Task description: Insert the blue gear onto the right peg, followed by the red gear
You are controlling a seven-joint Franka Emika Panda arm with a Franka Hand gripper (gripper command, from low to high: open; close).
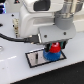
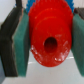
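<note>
The gripper hangs low over the white plate with its black border, which lies on the white tabletop close to the edge nearest the camera. The red gear sits between the dark fingers, directly above the blue gear; whether the two gears touch cannot be told. The blue gear rests on the plate toward its end at the exterior view's right, and the peg beneath it is hidden.
</note>
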